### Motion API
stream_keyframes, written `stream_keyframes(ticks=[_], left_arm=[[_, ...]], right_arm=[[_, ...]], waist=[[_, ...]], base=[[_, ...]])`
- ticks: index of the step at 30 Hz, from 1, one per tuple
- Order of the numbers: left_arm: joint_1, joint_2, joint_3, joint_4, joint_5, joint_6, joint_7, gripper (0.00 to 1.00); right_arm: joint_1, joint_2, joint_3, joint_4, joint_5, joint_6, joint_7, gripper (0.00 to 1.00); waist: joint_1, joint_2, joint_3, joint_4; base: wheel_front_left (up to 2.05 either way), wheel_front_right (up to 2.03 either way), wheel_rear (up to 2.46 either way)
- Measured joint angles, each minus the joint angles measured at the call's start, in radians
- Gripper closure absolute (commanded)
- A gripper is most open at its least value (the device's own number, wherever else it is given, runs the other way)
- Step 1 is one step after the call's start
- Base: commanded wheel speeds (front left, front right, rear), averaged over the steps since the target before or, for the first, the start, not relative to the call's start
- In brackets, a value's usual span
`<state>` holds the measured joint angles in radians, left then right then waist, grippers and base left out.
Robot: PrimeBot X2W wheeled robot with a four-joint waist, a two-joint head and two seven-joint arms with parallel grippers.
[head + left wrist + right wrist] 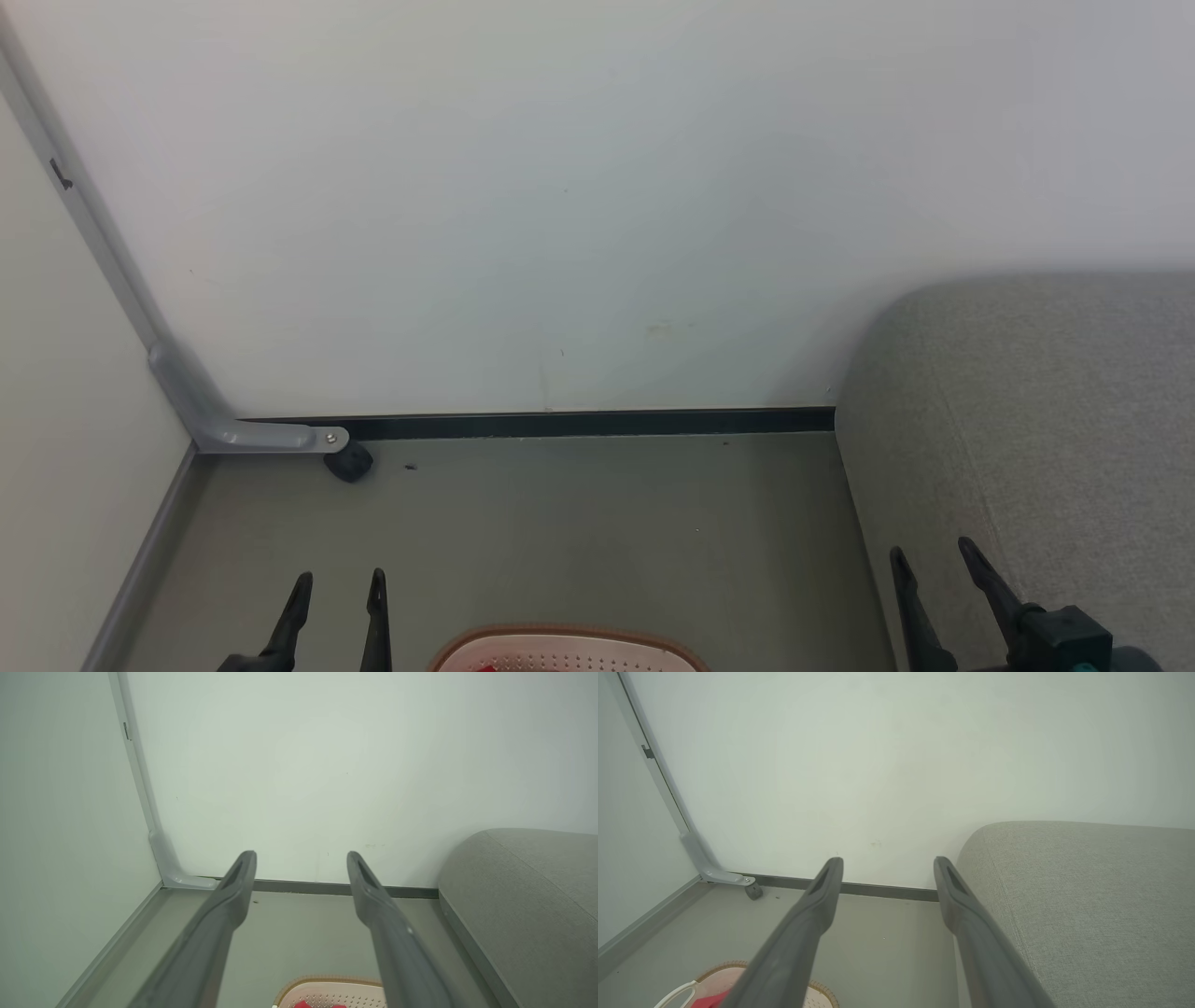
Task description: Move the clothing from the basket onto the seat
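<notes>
The left claw hung empty, fingers apart, above the floor just left of the basket. The right claw was likewise spread and empty, over the near edge of the grey seat. Red clothing lay inside the basket, which stood on the floor beside the seat, well short of the wall.

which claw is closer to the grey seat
The right claw, at the head view's lower right, overlapping the seat edge; the left claw hangs over the floor, left of the basket.
</notes>
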<state>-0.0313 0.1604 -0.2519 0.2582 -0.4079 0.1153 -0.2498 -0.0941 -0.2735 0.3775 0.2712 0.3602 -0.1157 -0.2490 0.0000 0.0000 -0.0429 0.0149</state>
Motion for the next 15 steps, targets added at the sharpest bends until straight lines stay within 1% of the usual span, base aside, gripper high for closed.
stream_keyframes(ticks=[15], left_arm=[[0.002, -0.013, 0.020, 0.028, -0.005, 0.000, 0.000, 0.00]], right_arm=[[0.003, 0.002, -0.022, -0.008, -0.002, 0.000, 0.000, 0.00]], waist=[[0.0000, 0.0000, 0.007, 0.000]], base=[[0.00, 0.00, 0.00]])
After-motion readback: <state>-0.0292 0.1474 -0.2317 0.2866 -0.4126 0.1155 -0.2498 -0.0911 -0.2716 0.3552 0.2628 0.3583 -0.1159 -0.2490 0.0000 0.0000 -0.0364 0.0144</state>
